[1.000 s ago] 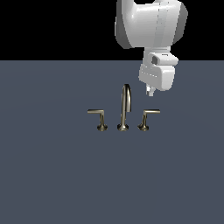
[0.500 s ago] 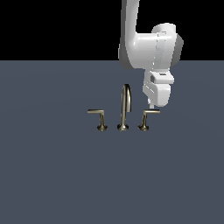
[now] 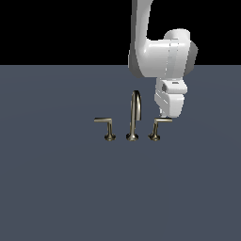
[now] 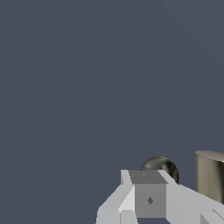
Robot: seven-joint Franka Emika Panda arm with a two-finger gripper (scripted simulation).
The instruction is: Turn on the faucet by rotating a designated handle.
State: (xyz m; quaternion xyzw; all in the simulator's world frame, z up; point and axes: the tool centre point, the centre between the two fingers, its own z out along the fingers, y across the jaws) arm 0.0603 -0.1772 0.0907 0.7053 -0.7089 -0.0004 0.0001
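Observation:
The brass faucet stands in the middle of the exterior view, with its tall arched spout (image 3: 135, 113) between two low levers. The handle (image 3: 158, 125), with a slightly slanted post, is on the exterior view's right. The twin lever (image 3: 106, 125) with an upright post is on the left. My gripper (image 3: 169, 113) hangs just behind the middle of the handle's flat arm, and its fingers look shut and empty. In the wrist view the fingertips (image 4: 148, 199) lie in front of a round brass part (image 4: 161, 167), with a brass cylinder (image 4: 210, 181) beside it.
A flat dark grey surface (image 3: 56, 188) carries the faucet. The white arm (image 3: 160, 52) comes down from above behind the faucet's right side. Nothing else shows.
The arm has straightened and the gripper has come down and slightly toward the handle, from about the height of the spout's arch to the level of the handle's arm. The faucet's parts have not visibly moved.

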